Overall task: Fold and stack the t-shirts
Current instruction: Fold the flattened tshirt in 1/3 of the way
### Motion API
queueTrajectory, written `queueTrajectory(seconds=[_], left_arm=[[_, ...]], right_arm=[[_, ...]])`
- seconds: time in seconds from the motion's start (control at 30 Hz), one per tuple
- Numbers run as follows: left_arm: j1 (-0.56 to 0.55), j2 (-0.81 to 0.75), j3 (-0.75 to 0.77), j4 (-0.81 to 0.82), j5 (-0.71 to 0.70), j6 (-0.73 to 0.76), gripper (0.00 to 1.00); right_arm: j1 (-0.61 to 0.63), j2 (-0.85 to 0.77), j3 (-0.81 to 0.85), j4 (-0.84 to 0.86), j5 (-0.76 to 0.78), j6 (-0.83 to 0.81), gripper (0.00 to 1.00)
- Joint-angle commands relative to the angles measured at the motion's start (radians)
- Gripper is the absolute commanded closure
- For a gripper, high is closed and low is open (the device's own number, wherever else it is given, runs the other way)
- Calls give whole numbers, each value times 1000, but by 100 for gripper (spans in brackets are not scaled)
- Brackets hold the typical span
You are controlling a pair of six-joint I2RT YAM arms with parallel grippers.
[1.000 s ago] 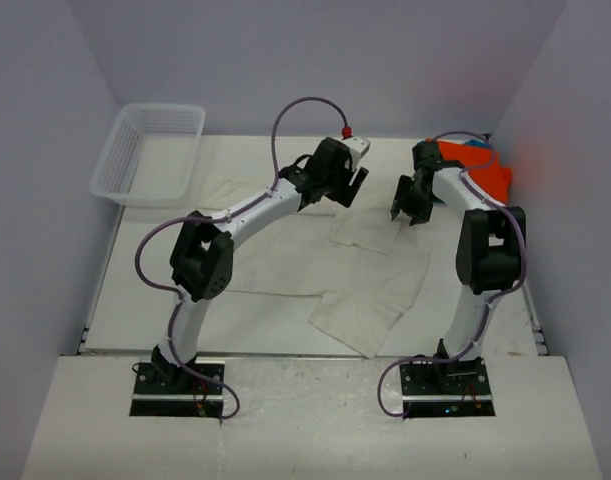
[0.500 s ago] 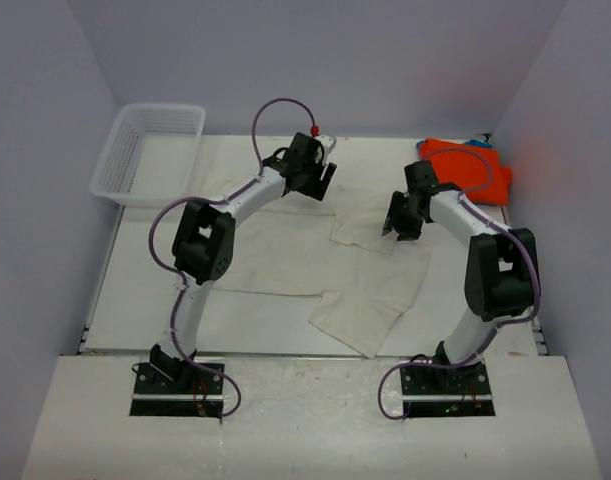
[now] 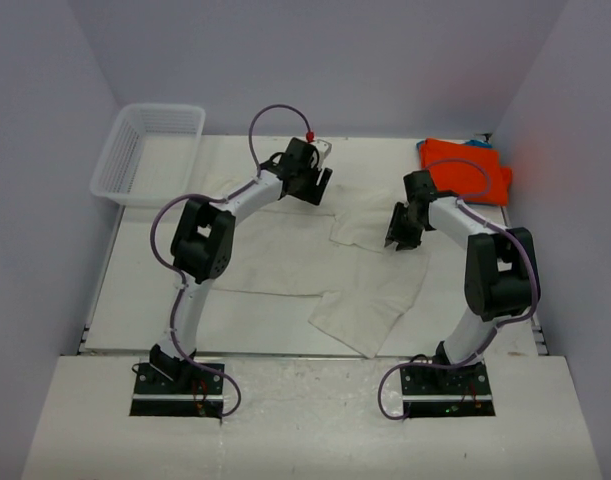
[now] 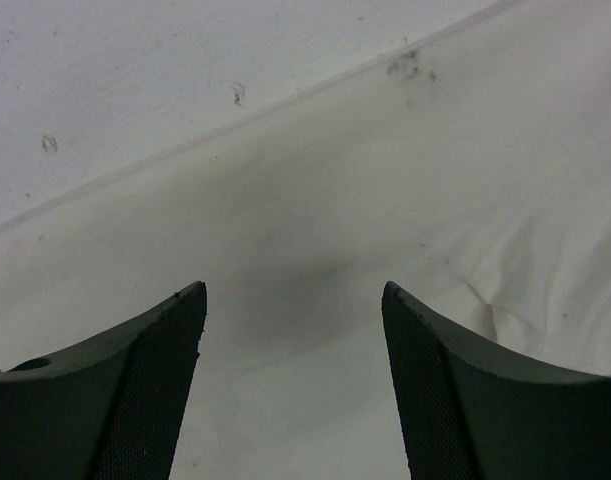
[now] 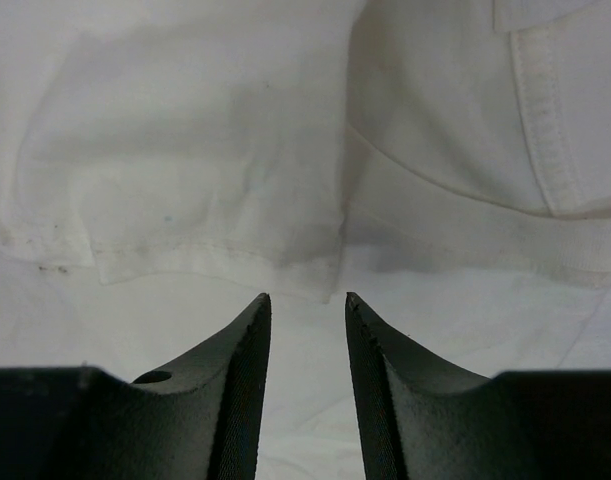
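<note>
A large cream t-shirt (image 3: 285, 250) lies spread and rumpled across the middle of the table. My left gripper (image 3: 320, 188) hovers low over its far edge, open wide; in the left wrist view the gripper (image 4: 290, 295) has only the cream t-shirt (image 4: 435, 200) under it. My right gripper (image 3: 397, 238) is down at the shirt's right sleeve. Its jaws (image 5: 305, 297) stand a narrow gap apart, just short of a hemmed fold of the cream t-shirt (image 5: 205, 150), nothing between them. An orange t-shirt (image 3: 465, 170) lies at the far right, with a blue edge (image 3: 478, 143) behind it.
A white mesh basket (image 3: 150, 150) stands at the far left corner. Bare table (image 3: 125, 300) shows to the left of the shirt. Walls close in on the left, right and back.
The left gripper has come down and left to the shirt's far edge. The right gripper has come down onto the sleeve and its jaws have narrowed. The orange t-shirt now shows fully.
</note>
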Motion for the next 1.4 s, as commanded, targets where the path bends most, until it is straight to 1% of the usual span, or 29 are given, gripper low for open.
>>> queueTrajectory(seconds=[0.0, 0.3, 0.4, 0.53, 0.67, 0.73, 0.83, 1.07, 1.17, 1.27, 1.37], left_arm=[[9, -56, -23, 41, 34, -13, 28], [12, -102, -57, 55, 52, -13, 28], [15, -109, -52, 61, 64, -17, 27], [15, -115, -49, 58, 80, -22, 27], [17, -125, -49, 57, 78, -20, 27], [18, -128, -48, 57, 80, -20, 27], [18, -132, -49, 57, 81, -20, 27], [25, -159, -71, 64, 84, -22, 27], [31, -176, -77, 67, 93, -25, 27], [35, -190, -85, 73, 104, -30, 27], [40, -196, -94, 89, 115, -36, 26]], right_arm=[[3, 10, -4, 33, 6, 22, 63], [13, 27, 6, 21, -6, 56, 63], [14, 4, -22, 45, -1, 97, 61], [13, 18, -1, 24, -20, 119, 58], [14, 21, 9, 2, -14, 157, 56], [13, 0, -19, 31, -24, 186, 55], [14, 9, -24, 33, -43, 211, 54], [14, 22, -8, 4, -61, 255, 58], [16, 36, 7, -34, -38, 275, 59], [23, 59, 38, -88, 20, 294, 59], [26, 61, 42, -96, 31, 289, 60]])
